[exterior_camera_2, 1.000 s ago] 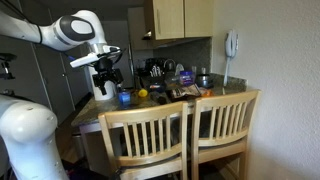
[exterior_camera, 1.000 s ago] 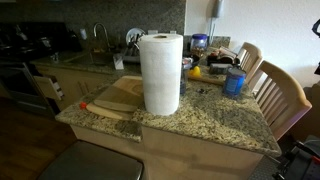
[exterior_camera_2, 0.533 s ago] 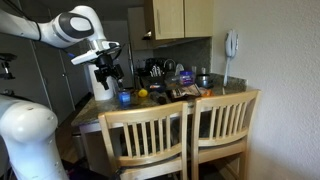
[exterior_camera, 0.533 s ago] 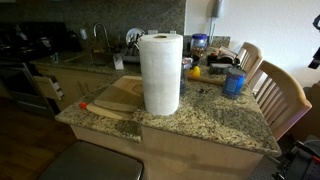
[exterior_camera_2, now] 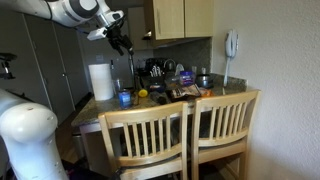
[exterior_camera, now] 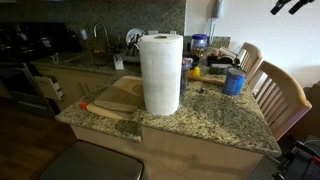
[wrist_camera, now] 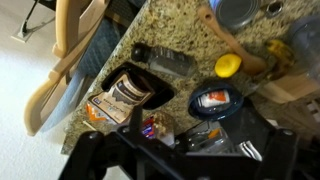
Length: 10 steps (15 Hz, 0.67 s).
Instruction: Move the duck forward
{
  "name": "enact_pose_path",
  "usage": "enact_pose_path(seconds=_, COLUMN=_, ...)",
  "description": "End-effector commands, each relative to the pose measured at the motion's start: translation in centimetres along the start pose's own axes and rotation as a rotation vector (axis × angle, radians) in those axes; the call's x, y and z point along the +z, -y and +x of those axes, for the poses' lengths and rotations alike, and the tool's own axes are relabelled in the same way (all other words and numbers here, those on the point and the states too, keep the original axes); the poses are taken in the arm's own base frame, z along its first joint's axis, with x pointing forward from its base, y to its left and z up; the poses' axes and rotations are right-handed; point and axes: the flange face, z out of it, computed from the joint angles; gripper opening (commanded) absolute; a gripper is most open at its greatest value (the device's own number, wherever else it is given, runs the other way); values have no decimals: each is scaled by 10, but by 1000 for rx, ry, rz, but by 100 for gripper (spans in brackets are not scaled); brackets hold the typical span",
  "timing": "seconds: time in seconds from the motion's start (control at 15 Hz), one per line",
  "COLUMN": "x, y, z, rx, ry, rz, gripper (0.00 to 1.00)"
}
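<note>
The duck (wrist_camera: 228, 65) is a small yellow toy on the granite counter, next to a blue cup (wrist_camera: 215, 102) in the wrist view. It shows in both exterior views (exterior_camera: 194, 72) (exterior_camera_2: 142, 93), to the right of the paper towel roll (exterior_camera: 160, 72). My gripper (exterior_camera_2: 121, 40) hangs high above the counter, well above the duck, and shows at the top corner of an exterior view (exterior_camera: 288, 5). In the wrist view its dark fingers (wrist_camera: 185, 150) are spread apart with nothing between them.
Two wooden chairs (exterior_camera_2: 180, 135) stand at the counter's edge. A dark bottle lying on its side (wrist_camera: 165, 60), a snack box (wrist_camera: 120, 100), a wooden cutting board (exterior_camera: 110, 100) and small kitchen items crowd the counter. A sink (exterior_camera: 95, 55) lies behind.
The arm has lifted the gripper from a lower height to high above the counter. The duck and the other objects have not moved.
</note>
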Motion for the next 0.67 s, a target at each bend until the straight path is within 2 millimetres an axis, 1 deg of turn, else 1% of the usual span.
enact_pose_path(seconds=0.0, x=47, y=-26, z=54, rx=173, ry=-19, rz=-87, gripper=100)
enact_pose_path(seconds=0.13, x=72, y=-41, z=64, rx=262, ry=-26, rz=-155, gripper=100)
enact_pose_path(seconds=0.27, x=92, y=-52, z=65, rx=336, ry=-29, rz=-244, gripper=100)
enact_pose_path(seconds=0.33, x=99, y=-53, z=61, rx=358, ry=-11, rz=-304, gripper=100)
enact_pose_path(seconds=0.4, x=104, y=-54, z=55, rx=364, ry=31, rz=-364, gripper=100)
enact_pose_path(seconds=0.47, x=99, y=-54, z=56, rx=335, ry=2, rz=-281, gripper=100)
enact_pose_path(seconds=0.53, x=105, y=-53, z=53, rx=349, ry=18, rz=-316, gripper=100)
enact_pose_path(seconds=0.6, x=106, y=-52, z=52, rx=355, ry=24, rz=-327, gripper=100)
